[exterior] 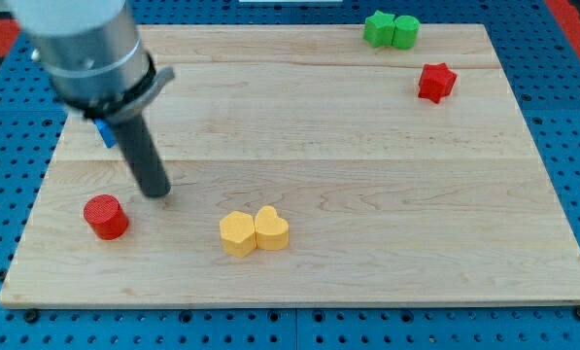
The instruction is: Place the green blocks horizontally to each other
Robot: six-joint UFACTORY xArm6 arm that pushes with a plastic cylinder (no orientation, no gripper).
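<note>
Two green blocks sit side by side, touching, at the view's top right: a green star-like block [378, 28] on the left and a green round block [404, 30] on the right. My tip [156, 192] rests on the board at the view's left, far from the green blocks. It is just above and to the right of a red cylinder [105, 216].
A red star block [436, 82] lies below and right of the green pair. A yellow hexagon [237, 234] and a yellow heart [271, 229] touch near the view's bottom centre. A blue block [105, 133] is mostly hidden behind the rod. The wooden board [319, 165] ends on all sides.
</note>
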